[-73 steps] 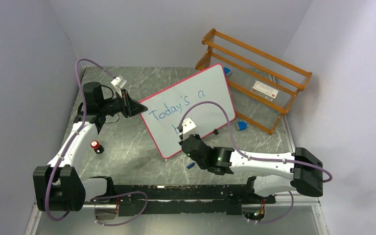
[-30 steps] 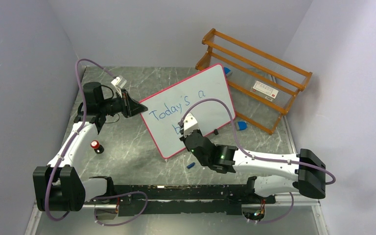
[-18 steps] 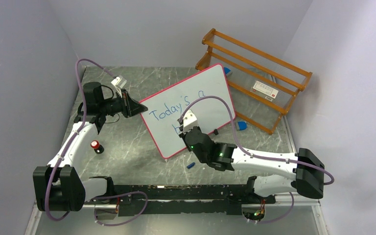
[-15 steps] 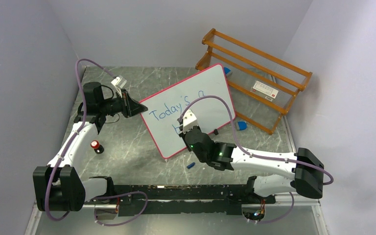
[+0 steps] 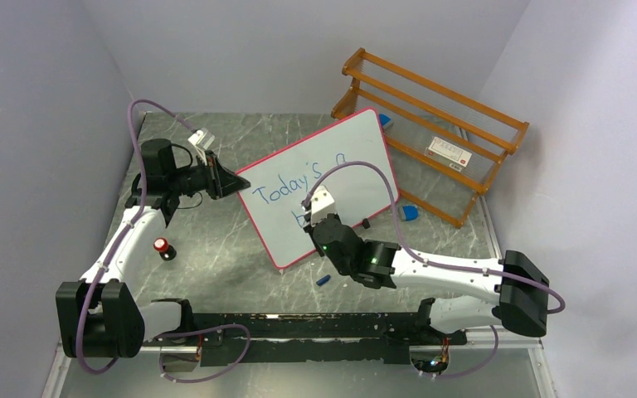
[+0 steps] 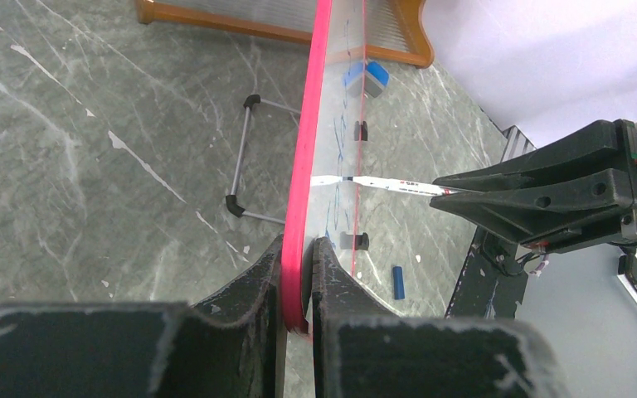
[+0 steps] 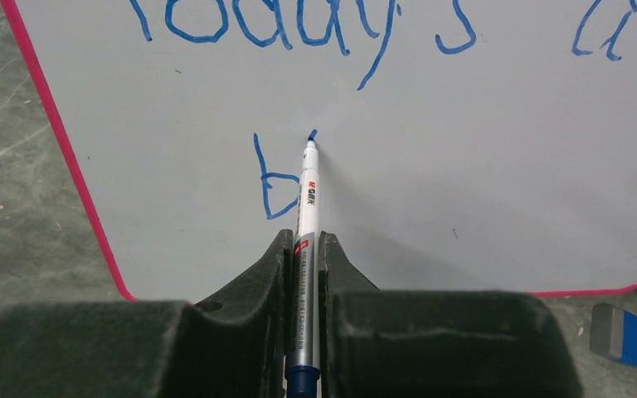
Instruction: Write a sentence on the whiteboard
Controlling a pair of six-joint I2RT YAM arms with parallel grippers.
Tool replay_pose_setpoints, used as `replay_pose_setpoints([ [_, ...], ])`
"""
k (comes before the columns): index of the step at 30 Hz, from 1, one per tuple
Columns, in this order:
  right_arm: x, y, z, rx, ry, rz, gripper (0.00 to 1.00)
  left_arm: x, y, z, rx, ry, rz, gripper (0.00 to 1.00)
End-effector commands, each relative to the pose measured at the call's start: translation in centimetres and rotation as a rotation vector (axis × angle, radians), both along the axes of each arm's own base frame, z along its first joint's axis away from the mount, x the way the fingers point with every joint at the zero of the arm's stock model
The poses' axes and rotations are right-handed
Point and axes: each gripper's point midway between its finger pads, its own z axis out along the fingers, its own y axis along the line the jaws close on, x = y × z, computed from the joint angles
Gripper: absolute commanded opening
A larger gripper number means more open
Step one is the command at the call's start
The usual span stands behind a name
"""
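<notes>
Blue handwritten marker words (image 7: 299, 25) run across the large white rectangular whiteboard (image 5: 357, 153) with its thin pink-red rim. "Today's a" slants along the upper line. Under its first letters stands a lone "b" with a short tick just to its right.

The whiteboard stands propped steeply on the grey marbled table top (image 5: 216, 265). In the left wrist view a thin wire stand (image 6: 245, 157) shows behind it.

The left gripper (image 6: 297, 249) has its two black fingers pressed together on the whiteboard's pink rim at the left end, one finger on each face. The right gripper (image 7: 303, 245) is clamped on a slim white marker with a blue nib (image 7: 307, 199). The barrel lies between the fingers and points at the whiteboard, and the nib touches the white face at the tick beside the "b".

An orange wooden slatted rack (image 5: 431, 124) stands behind the whiteboard's right end. A blue-and-grey eraser block (image 5: 409, 212) lies on the table just off the whiteboard's lower right corner. A small blue cap (image 5: 323, 280) lies on the table in front of the whiteboard's near edge, beneath the right arm. A small black cylinder with a red top (image 5: 161, 246) stands well apart from the whiteboard's left end, beside the left arm.
</notes>
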Motion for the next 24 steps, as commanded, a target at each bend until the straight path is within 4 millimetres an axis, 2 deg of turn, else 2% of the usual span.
replay_pose_setpoints([
  [1, -0.6, -1.2, -1.9, -0.034, 0.052, -0.01, 0.0, 0.7, 0.9, -2.4, 0.078, 0.015, 0.053, 0.05],
  [17, -1.9, -2.3, -4.1, -0.05, 0.121, -0.002, 0.0, 0.7, 0.9, -2.4, 0.079, 0.015, 0.053, 0.05],
  [24, -2.1, -2.6, -4.4, -0.063, 0.124, -0.008, 0.0, 0.7, 0.9, -2.5, 0.078, 0.018, 0.053, 0.05],
])
